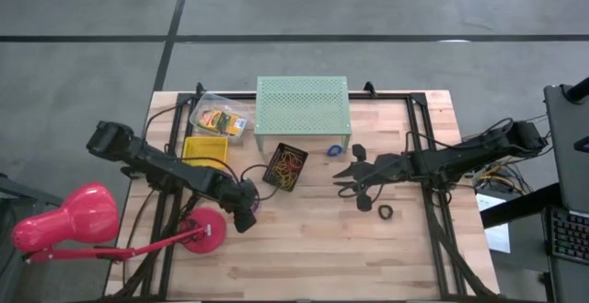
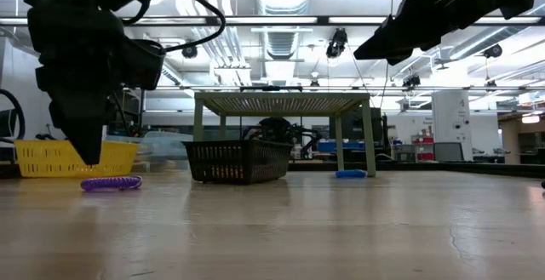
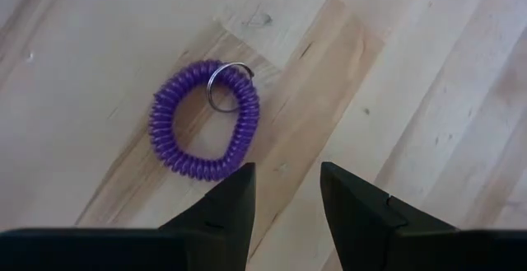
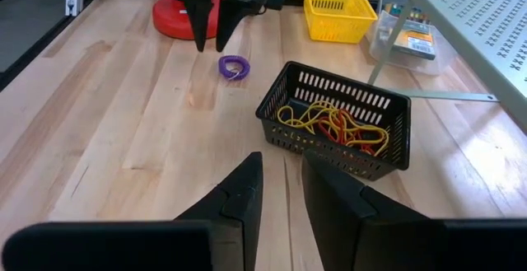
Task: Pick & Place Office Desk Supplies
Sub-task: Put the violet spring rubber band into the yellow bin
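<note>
My left hand (image 3: 284, 197) hangs over the purple coil band (image 3: 204, 120), fingers parted and empty, the band lying flat on the bench (image 3: 395, 73) just ahead of them. It looks light, springy and soft; one side of the coil, away from its metal ring (image 3: 222, 86), seems the best hold. My right hand (image 4: 280, 190) waits empty, slightly parted, beside the black basket (image 4: 333, 131).
</note>
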